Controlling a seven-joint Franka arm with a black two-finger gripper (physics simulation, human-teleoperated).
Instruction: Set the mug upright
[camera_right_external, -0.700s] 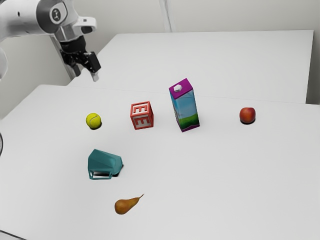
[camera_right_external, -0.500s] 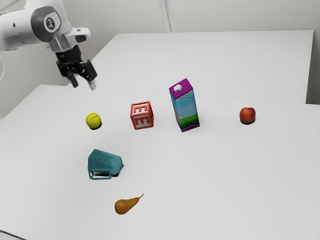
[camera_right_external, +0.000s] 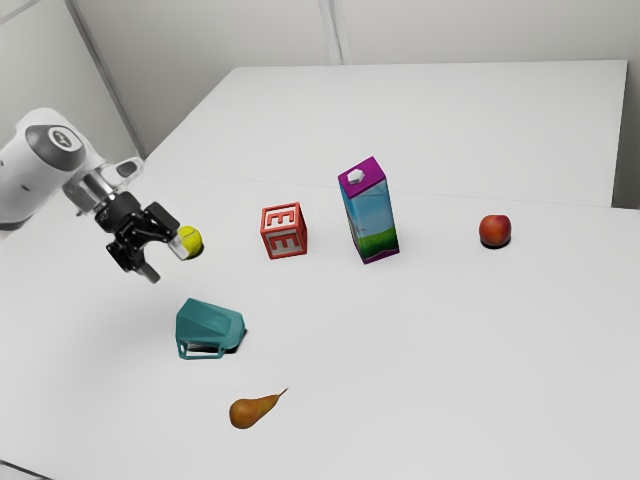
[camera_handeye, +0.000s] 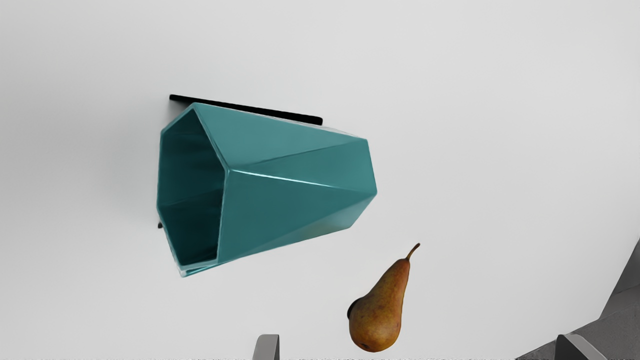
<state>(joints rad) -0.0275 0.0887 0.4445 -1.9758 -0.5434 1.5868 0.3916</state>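
Gripper: it is at the left of the exterior view, around middle height, above the table (camera_right_external: 450, 350). Its two fingers (camera_handeye: 267, 348) stand wide apart, with nothing held; it is open.
Ball (camera_right_external: 194, 240): partly behind one fingertip, as I see it from the side; if they touch, I cannot tell.
Mug (camera_right_external: 210, 323): in the lower left of the exterior view, lying on its side on the table. Its mouth (camera_handeye: 191, 195) is turned to the exterior view's left, its handle (camera_right_external: 203, 356) to the bottom edge.
Pear (camera_right_external: 250, 411): near the mug, lower in the exterior view.
Block (camera_right_external: 284, 231): upper left of centre.
Carton (camera_right_external: 370, 215): upright, just right of upper centre.
Apple (camera_right_external: 495, 230): at the right, well apart from the mug.
Step in hand: I judge it is the reach for the mug.
Next move: it should bring the open gripper down to the mug, without pushing the pear. Then a firm grip and a turn, mouth upward, would be needed.
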